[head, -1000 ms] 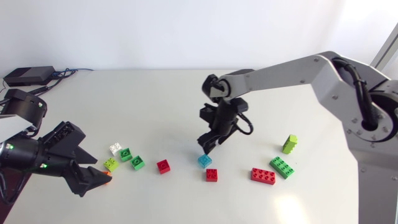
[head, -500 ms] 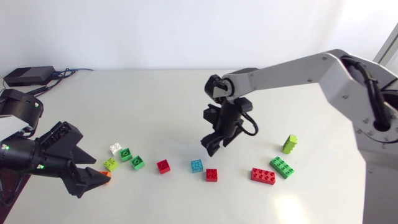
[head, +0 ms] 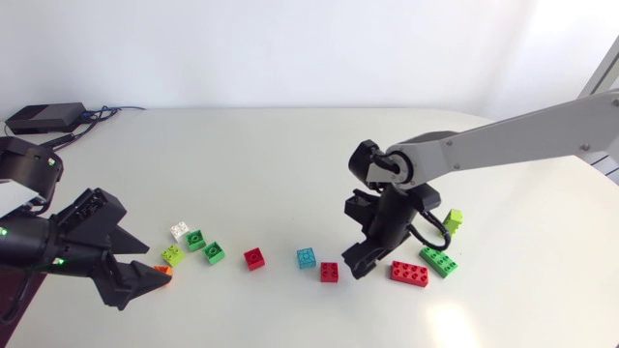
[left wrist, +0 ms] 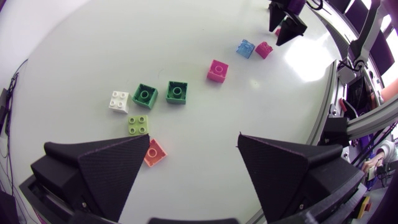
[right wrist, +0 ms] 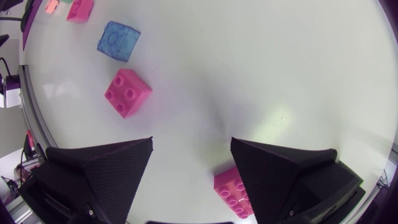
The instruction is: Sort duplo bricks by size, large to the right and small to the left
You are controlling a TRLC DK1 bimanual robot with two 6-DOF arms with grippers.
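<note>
My left gripper is open at the front left, and a small orange brick lies on the table well below one fingertip. Ahead of it lie small white, lime and two green bricks. Further right sit a small red brick, a blue brick and another small red one. My right gripper hangs open, low over the table, between that red brick and the large red brick; nothing is between its fingers. A large green brick and an upright lime brick lie at the right.
A black box with cables sits at the table's back left corner. The table's front edge runs close behind my left gripper.
My right gripper rose off the blue brick, which shifted slightly left, then swung right and towards the front, down between the small and large red bricks. My left arm barely moved.
</note>
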